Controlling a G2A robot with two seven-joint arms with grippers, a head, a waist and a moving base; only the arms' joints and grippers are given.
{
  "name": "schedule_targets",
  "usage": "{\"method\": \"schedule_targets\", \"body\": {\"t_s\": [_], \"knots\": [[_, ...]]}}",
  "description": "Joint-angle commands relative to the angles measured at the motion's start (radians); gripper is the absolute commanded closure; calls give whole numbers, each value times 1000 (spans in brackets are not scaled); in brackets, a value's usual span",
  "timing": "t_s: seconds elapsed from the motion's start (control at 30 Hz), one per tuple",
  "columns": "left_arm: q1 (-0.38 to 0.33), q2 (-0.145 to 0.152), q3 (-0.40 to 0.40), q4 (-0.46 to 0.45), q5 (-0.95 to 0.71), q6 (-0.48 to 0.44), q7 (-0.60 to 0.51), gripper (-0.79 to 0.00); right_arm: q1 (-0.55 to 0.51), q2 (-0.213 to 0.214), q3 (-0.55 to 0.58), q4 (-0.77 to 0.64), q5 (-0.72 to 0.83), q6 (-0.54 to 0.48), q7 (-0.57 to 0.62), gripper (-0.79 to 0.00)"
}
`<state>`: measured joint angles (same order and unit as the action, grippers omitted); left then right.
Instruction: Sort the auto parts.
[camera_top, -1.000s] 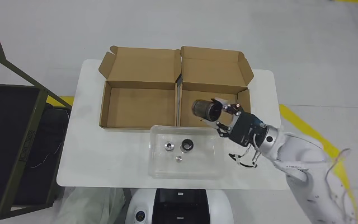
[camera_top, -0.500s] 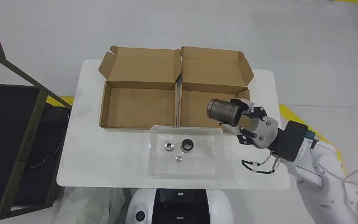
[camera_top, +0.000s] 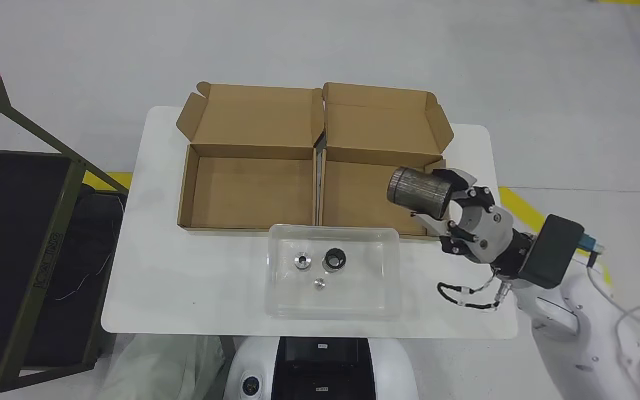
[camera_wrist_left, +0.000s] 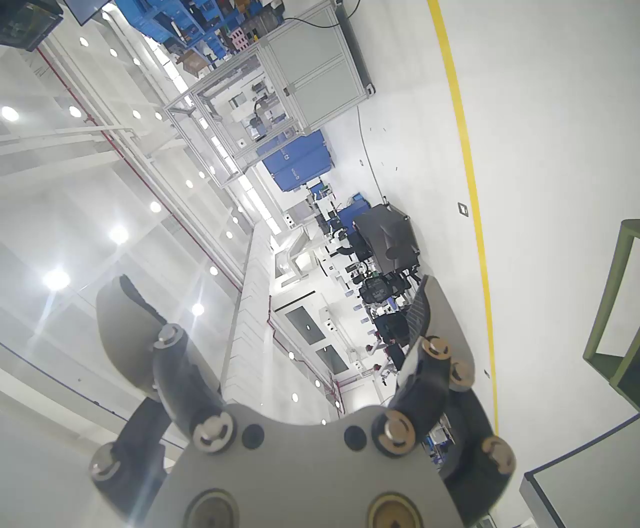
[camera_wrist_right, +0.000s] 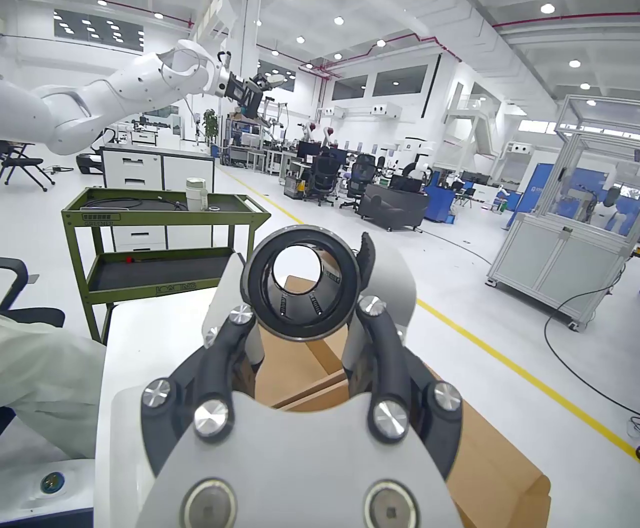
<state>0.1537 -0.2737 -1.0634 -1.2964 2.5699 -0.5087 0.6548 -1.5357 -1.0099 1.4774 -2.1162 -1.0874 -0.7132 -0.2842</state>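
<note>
Cardboard noted first in the top view: a left box (camera_top: 187, 190) and a right box (camera_top: 355, 195) are set open, side by side, at upper centre of the white table (camera_top: 150, 270). A clear tray (camera_top: 275, 290) lies just below them. It is loaded with a silver ring (camera_top: 301, 263), a dark ring (camera_top: 335, 259) and a small silver piece (camera_top: 319, 282). At centre right the right gripper (camera_top: 447, 205) is clamped on a dark metal cylinder (camera_top: 418, 190), which is held on its side over the right end of the right box.

Left wrist view: the left gripper (camera_wrist_left: 272, 295) is spread wide with nothing between its fingers, and is pointed into the hall.

Right wrist view: the hollow cylinder (camera_wrist_right: 300, 282) is seen end-on, pinched between both fingers of the right gripper (camera_wrist_right: 300, 300), with the right box (camera_wrist_right: 300, 360) beneath it.
</note>
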Motion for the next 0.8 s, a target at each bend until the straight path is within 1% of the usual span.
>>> {"method": "schedule_targets", "body": {"t_s": [0.0, 0.13, 0.33, 0.47, 0.57, 0.77], "knots": [[0, 0, 0, 0, 0, 0, 0, -785, -2, -2, -4, 2, -13, 11, -6, 0], [0, 0, 0, 0, 0, 0, 0, -785, 6, -5, -20, 20, -35, 32, -8, 0], [0, 0, 0, 0, 0, 0, 0, -785, 38, -12, -57, 57, -67, 76, 35, 0], [0, 0, 0, 0, 0, 0, 0, -785, 68, -17, -93, 87, -86, 102, 89, 0], [0, 0, 0, 0, 0, 0, 0, -785, 99, -21, -127, 119, -100, 121, 151, 0], [0, 0, 0, 0, 0, 0, 0, -785, 187, -36, -216, 213, -97, 174, 270, 0]]}}
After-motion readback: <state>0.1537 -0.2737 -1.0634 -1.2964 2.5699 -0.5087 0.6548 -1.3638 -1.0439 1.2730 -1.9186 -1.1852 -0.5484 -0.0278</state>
